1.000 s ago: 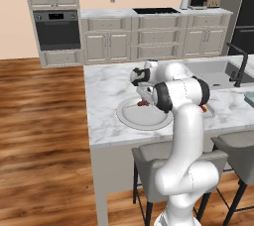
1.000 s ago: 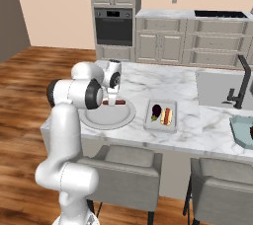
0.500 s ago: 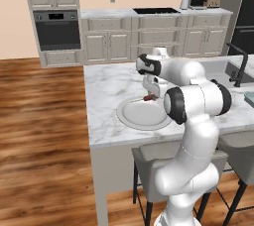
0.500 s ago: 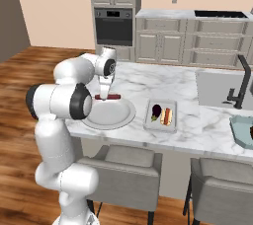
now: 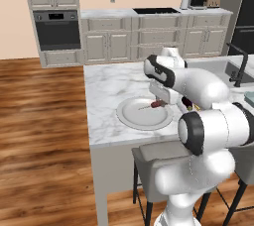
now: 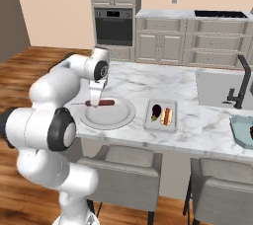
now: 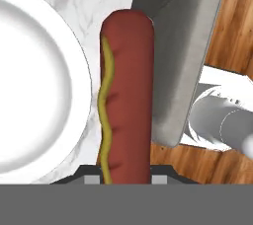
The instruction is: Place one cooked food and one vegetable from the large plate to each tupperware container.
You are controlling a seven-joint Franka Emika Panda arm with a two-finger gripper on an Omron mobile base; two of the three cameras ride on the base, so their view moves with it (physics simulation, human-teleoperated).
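Observation:
A reddish-brown sausage [image 7: 126, 95] with a mustard stripe hangs lengthwise in my gripper [image 7: 126, 173], which is shut on it. The sausage [image 5: 158, 104] [image 6: 100, 103] hovers high above the counter's front edge, beside the large plate [image 5: 134, 115] [image 6: 116, 118], which is bare. The plate's rim [image 7: 34, 86] lies to the left in the hand view. The pale rectangular tupperware container [image 6: 162, 120] sits right of the plate and holds a dark vegetable and an orange-brown piece of food. The teal container [image 6: 242, 131] rests at the counter's right end.
A grey stool seat [image 7: 183, 46] stands below the counter's front edge, with another stool [image 6: 217, 179] beside it. A sink with a dark faucet [image 6: 236, 88] sits behind the containers. My own white arm [image 5: 208, 86] bends over the counter's right part.
The arm's elbow has swung out toward the counter's front. The sausage has come up off the plate's far part in the gripper and shifted a little sideways.

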